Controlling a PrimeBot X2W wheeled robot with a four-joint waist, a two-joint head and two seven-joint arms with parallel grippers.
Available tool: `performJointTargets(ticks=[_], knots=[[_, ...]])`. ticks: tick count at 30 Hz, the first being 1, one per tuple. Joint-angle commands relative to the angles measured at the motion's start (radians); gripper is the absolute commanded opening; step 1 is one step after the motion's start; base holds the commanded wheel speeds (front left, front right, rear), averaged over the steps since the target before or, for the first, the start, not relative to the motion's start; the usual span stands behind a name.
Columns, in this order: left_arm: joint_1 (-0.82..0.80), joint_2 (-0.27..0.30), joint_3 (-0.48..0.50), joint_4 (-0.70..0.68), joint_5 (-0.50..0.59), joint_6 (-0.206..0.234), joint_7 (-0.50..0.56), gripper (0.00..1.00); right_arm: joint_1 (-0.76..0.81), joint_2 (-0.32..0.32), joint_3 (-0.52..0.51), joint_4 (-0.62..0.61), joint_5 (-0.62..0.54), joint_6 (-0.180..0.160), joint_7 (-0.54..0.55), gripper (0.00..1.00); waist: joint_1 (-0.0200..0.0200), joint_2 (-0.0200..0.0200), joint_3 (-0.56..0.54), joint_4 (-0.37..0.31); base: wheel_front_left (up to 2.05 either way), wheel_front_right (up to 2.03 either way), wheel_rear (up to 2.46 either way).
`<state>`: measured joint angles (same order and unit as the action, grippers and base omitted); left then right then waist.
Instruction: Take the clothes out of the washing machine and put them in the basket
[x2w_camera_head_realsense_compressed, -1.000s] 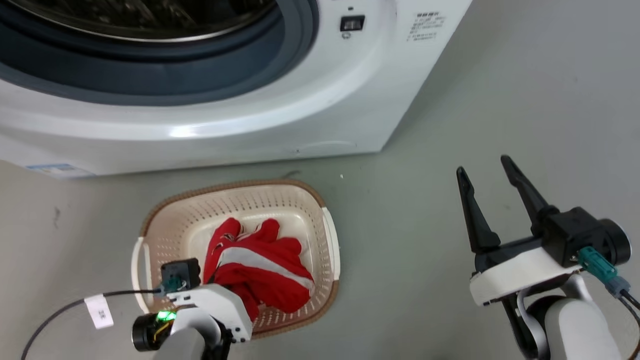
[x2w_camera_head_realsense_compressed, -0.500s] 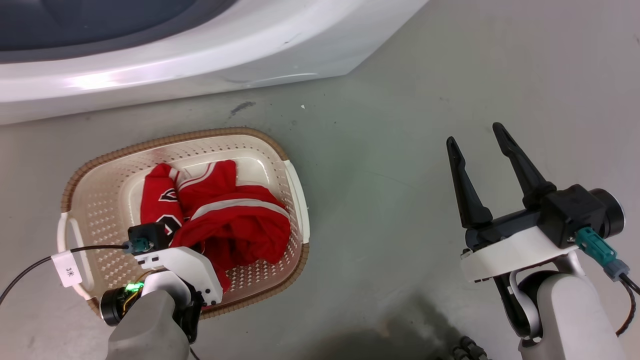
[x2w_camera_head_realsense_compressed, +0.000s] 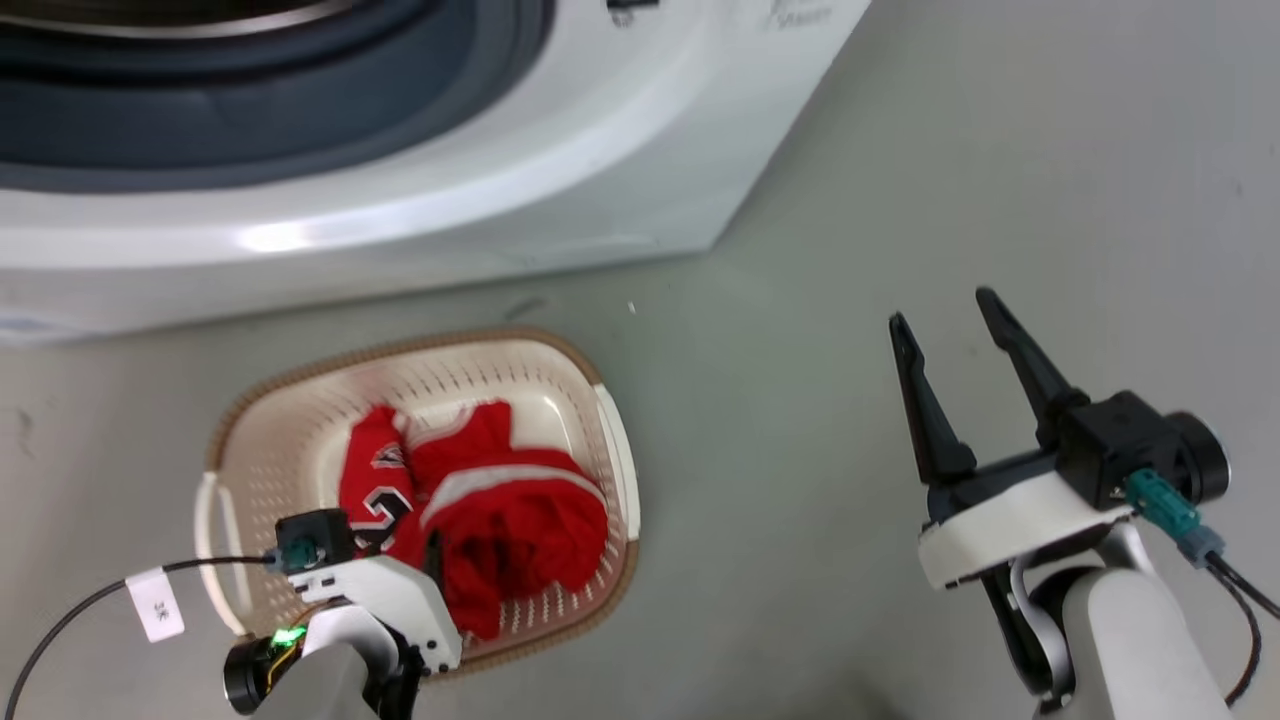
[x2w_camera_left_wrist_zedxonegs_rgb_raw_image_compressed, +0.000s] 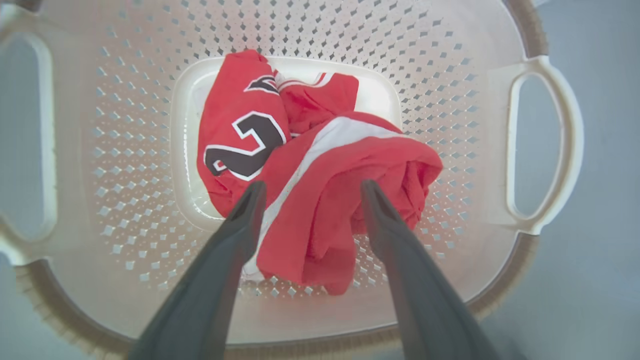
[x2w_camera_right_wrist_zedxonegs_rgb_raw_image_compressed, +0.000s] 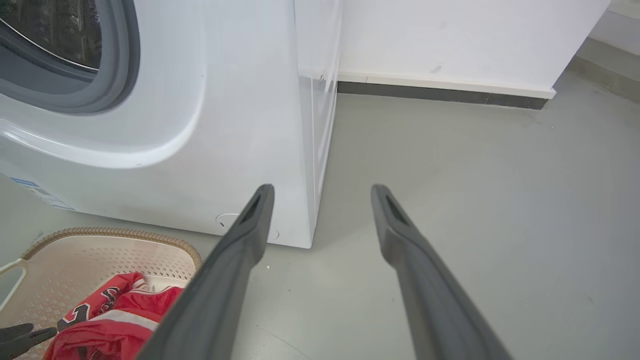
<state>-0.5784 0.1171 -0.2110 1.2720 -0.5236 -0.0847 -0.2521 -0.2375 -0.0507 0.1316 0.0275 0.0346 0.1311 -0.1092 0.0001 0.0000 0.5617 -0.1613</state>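
Observation:
The clothes (x2w_camera_head_realsense_compressed: 500, 510), a red jersey with white trim and a dark numeral, lie crumpled in the cream basket (x2w_camera_head_realsense_compressed: 290, 450) on the floor in front of the washing machine (x2w_camera_head_realsense_compressed: 560, 190). In the left wrist view my left gripper (x2w_camera_left_wrist_zedxonegs_rgb_raw_image_compressed: 312, 184) hangs open just above the clothes (x2w_camera_left_wrist_zedxonegs_rgb_raw_image_compressed: 325, 190), one finger on each side of the heap, over the basket (x2w_camera_left_wrist_zedxonegs_rgb_raw_image_compressed: 450, 75). My right gripper (x2w_camera_head_realsense_compressed: 940, 308) stands open over bare floor to the basket's right, holding nothing. The right wrist view shows that gripper (x2w_camera_right_wrist_zedxonegs_rgb_raw_image_compressed: 321, 187) open, with the washing machine (x2w_camera_right_wrist_zedxonegs_rgb_raw_image_compressed: 225, 100), basket (x2w_camera_right_wrist_zedxonegs_rgb_raw_image_compressed: 100, 255) and clothes (x2w_camera_right_wrist_zedxonegs_rgb_raw_image_compressed: 115, 320) at its left.
The washer's grey-rimmed porthole (x2w_camera_head_realsense_compressed: 250, 130) gapes at the top left. A cable with a white tag (x2w_camera_head_realsense_compressed: 157, 605) trails from my left wrist. Grey floor (x2w_camera_head_realsense_compressed: 800, 400) spreads between basket and right arm. A white wall with a dark skirting (x2w_camera_right_wrist_zedxonegs_rgb_raw_image_compressed: 440, 95) runs behind the machine.
The head camera has tilted down and back up, shifting the whole picture. The clothes have sunk lower into the basket, with the numeral now showing. The right gripper stays open.

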Motion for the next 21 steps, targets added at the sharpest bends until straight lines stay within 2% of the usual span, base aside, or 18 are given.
performJointTargets(ticks=[1,3,7,12,21], knots=[[0.022,-0.004,0.002,-0.011,0.002,-0.004,-0.009,1.0,0.024,0.001,-0.007,0.003,-0.003,-0.001,0.005,1.0,-0.0001,0.0,-0.115,0.038,0.0,0.0,0.0],[0.047,-0.003,0.002,-0.039,0.011,-0.001,-0.013,1.0,0.044,0.001,-0.014,0.008,-0.005,-0.001,0.012,1.0,-0.0001,0.0,-0.167,0.05,0.0,0.0,0.0],[0.128,0.004,0.02,-0.177,0.049,0.026,-0.013,1.0,0.088,0.001,-0.032,0.013,-0.011,-0.001,0.027,1.0,-0.0001,0.0,-0.266,0.069,0.0,0.0,0.0],[0.227,-0.007,0.06,-0.324,0.09,0.034,-0.013,1.0,0.149,0.001,-0.055,0.006,-0.012,-0.001,0.048,1.0,-0.0001,0.0,-0.376,0.09,0.0,0.0,0.0],[0.342,-0.013,0.119,-0.651,0.22,0.068,-0.013,1.0,0.234,0.001,-0.098,-0.037,-0.027,-0.001,0.086,1.0,-0.0001,0.0,-0.49,0.13,0.0,0.0,0.0]])
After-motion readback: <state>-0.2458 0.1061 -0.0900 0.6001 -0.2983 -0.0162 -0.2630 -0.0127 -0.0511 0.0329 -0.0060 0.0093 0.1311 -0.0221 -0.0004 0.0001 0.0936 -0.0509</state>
